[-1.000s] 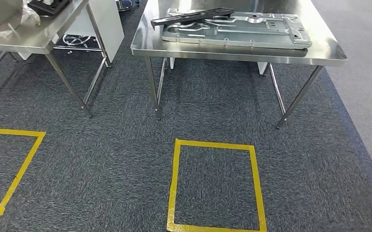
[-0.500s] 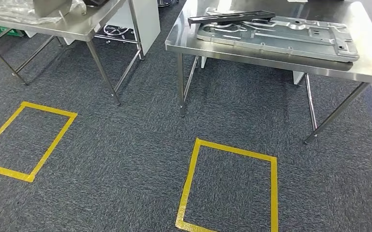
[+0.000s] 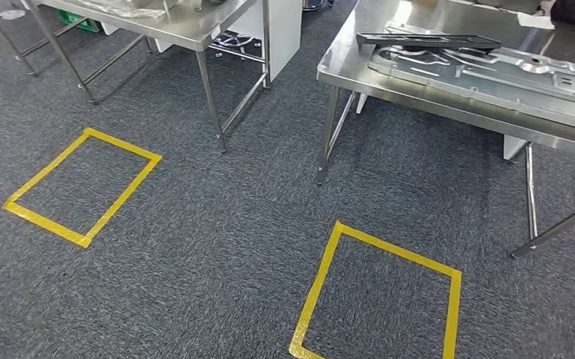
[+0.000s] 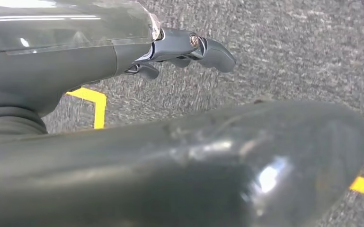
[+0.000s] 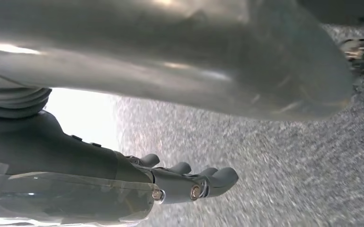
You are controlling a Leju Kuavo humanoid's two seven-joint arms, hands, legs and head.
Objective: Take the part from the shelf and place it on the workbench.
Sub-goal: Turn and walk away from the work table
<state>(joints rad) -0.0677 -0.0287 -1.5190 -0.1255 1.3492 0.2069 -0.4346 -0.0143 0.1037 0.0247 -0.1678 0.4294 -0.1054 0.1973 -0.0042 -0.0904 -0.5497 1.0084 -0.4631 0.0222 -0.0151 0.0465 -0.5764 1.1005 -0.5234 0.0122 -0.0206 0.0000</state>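
steel workbench (image 3: 419, 93) upper right, legs near; both hands, left hand (image 4: 184, 49) and right hand (image 5: 189, 182), empty, fingers loosely apart; walking could clip a leg.

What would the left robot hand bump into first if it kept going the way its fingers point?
Probably the grey carpet. The left robot hand holds nothing, and past its fingers nothing else shows in the way. How far off the floor lies is hard to judge.

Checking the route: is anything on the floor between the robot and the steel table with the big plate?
Nothing visible: just a flat yellow tape square on carpet before the table. The plate covers much of its top.
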